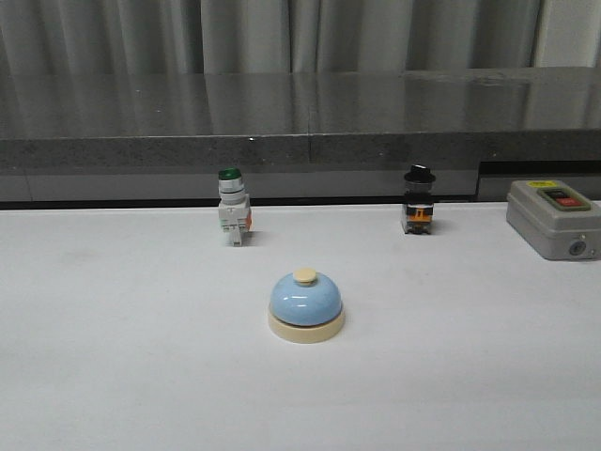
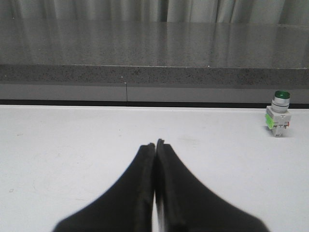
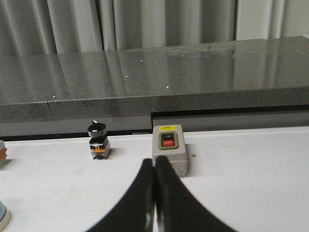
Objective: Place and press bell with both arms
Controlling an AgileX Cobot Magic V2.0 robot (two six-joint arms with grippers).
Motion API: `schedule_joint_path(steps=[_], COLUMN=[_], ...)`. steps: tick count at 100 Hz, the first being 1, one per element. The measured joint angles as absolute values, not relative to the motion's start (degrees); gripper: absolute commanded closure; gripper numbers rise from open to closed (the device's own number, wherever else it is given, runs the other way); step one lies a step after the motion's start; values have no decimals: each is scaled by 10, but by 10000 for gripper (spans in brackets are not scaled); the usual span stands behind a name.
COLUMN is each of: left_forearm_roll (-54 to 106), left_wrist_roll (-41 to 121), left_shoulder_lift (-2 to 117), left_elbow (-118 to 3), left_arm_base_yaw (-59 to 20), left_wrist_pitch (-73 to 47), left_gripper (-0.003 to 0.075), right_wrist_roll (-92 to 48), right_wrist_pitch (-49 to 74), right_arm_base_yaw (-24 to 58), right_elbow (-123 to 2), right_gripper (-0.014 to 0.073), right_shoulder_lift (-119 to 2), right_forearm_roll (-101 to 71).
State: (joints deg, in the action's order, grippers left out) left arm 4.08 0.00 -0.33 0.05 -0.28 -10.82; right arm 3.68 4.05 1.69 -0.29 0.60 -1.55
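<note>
- Bell: pale-blue dome, cream base, cream top button. Sits upright on the white worktop, near the middle in the front view. Nothing touches it.
- A sliver of the bell's base and dome shows at the edge of the right wrist view.
- Left pincer: 2 dark fingers pressed together, tips meeting, nothing between them. Hangs over bare worktop; the bell does not appear in its view.
- Right pincer: 2 fingers pressed together, nothing held. Tips point toward the grey box.
- Neither arm shows in the front view.
- Green-capped white switch: upright at the far side of the worktop, behind and left of the bell, well apart from it. Also seen from the left wrist.
- Black-knobbed switch: upright at the far side, behind and right of the bell.
- Grey box with red and black buttons: far right of the worktop, beside the black-knobbed switch but apart from it.
- Dark speckled ledge runs behind the worktop; grey curtain above it.
</note>
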Motion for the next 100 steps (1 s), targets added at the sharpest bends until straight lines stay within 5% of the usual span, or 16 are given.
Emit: schedule_joint_path(steps=[100], left_forearm_roll=[41], left_wrist_roll=[0], left_shoulder_lift=[-3], left_elbow=[1], left_arm_base_yaw=[-3], left_wrist_pitch=[-108], left_gripper=[741], right_wrist_roll=[37], right_wrist_pitch=[14], right_arm_base_yaw=[17], right_elbow=[16], right_gripper=[654], right_shoulder_lift=[6], right_forearm_roll=[0])
